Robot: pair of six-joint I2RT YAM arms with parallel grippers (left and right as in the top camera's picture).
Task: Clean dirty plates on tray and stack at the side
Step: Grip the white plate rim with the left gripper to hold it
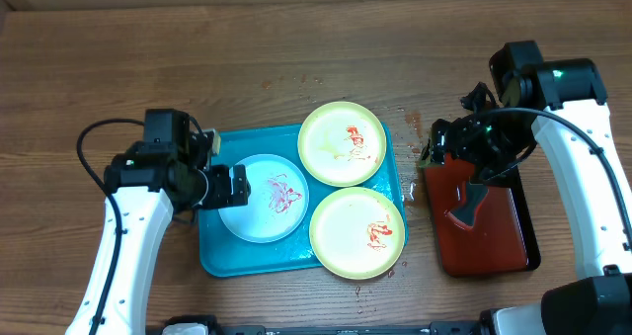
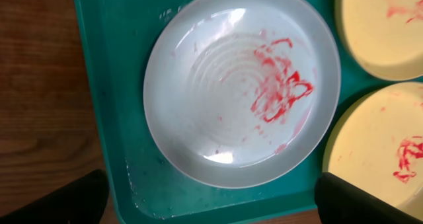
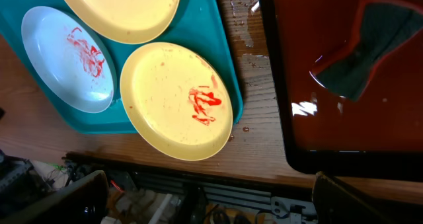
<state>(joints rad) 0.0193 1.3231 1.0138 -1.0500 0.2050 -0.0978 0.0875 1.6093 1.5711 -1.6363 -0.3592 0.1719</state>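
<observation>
On the tray (image 1: 211, 248), the near green plate (image 1: 356, 232), pale plate (image 1: 264, 198) at left and far green plate (image 1: 343, 143) look light, stiff, sauce-slick, best pinched at the rim, while the left gripper (image 1: 235, 185) over the pale plate's edge and the right gripper (image 1: 439, 145) above the red tray (image 1: 494, 246) both gape empty.

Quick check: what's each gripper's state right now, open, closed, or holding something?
Left gripper: open, holding nothing.
Right gripper: open, holding nothing.
</observation>
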